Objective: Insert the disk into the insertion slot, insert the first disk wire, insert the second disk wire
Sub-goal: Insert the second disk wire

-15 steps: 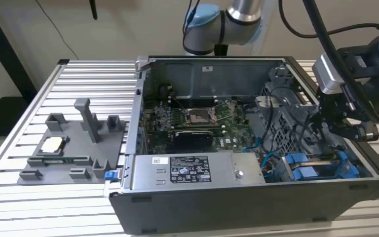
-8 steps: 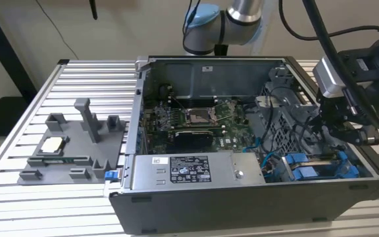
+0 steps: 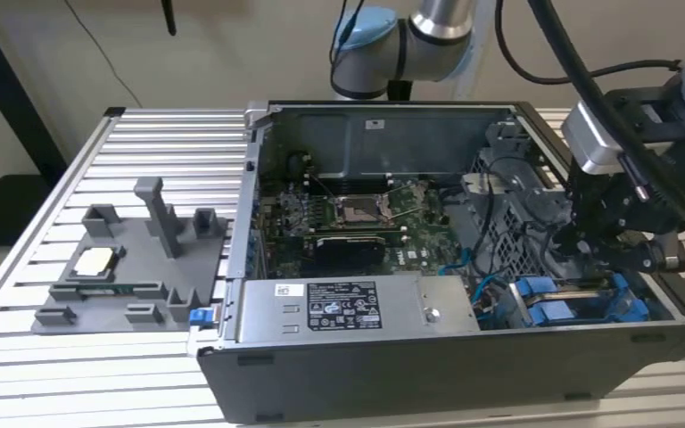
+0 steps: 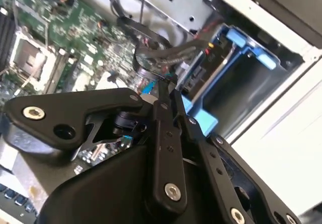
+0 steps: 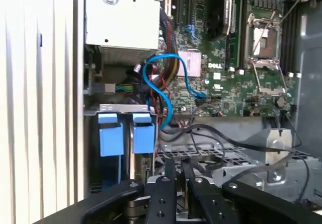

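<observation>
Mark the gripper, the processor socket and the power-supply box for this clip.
gripper [image 5: 178,169], first wrist view, between its fingertips.
processor socket [image 3: 355,209], exterior view, centre of the silver square frame.
power-supply box [image 3: 342,308], exterior view, on its label.

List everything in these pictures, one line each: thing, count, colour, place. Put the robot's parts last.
Computer case: one, dark grey, open-sided, lying on the slatted table.
Slatted table: one, silver, under everything.
Motherboard: one, green, on the case floor.
Processor socket: one, silver, mid-motherboard.
Power-supply box: one, grey with white label, at the case's near edge.
Insertion slot: one bay, blue plastic rails, in the case corner at the exterior view's right.
Blue cable: one, looping beside the motherboard in the first wrist view.
Fixture tray: one, grey, at the exterior view's left of the case.
Arm: one, grey and black, above the bay.
Claw: one, black, fingers close together, over the bay.
</observation>
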